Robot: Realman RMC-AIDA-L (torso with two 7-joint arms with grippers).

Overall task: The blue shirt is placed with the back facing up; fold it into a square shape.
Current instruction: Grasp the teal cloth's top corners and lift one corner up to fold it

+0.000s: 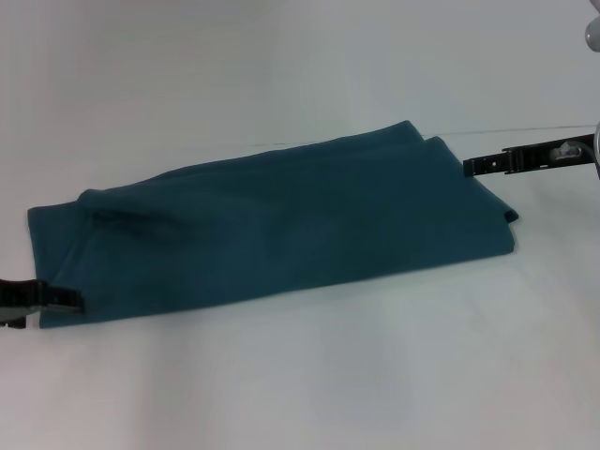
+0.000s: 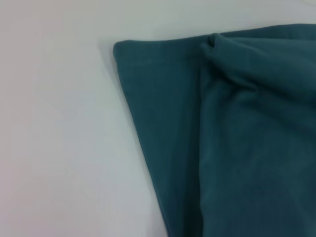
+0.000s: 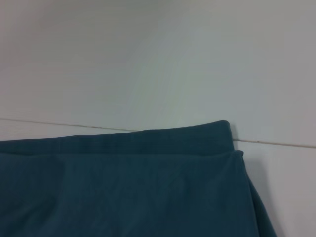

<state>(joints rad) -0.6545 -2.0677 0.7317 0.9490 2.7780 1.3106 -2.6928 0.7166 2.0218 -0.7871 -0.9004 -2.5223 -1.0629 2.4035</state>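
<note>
The shirt [image 1: 281, 230] is lying flat on the white tabletop [image 1: 309, 375] as a long band, its sides already folded in, so what you are looking at is a strip that needs its ends brought together to make the square. Your left pincer [image 1: 42, 300] is sitting low at the near corner of the strip's left end, just touching the hem there; your right pincer [image 1: 492, 166] is hovering above the far corner of the opposite end, its tip over the cloth's edge. You are placing them at opposite ends, I judge, because a strip this long has to be carried over from an end without the soft knit sagging or twisting. I cannot tell whether either pincer's fingers are apart or together: only dark side-on shapes are showing, and neither wrist view is showing its own fingers. The left wrist view is looking down on a corner with a second layer lying over it, bunched into a small pucker near the edge. The right wrist view is showing two stacked edges slightly offset at its corner. Those doubled layers are why a grasp there should take all plies, or the top one may peel away.
</note>
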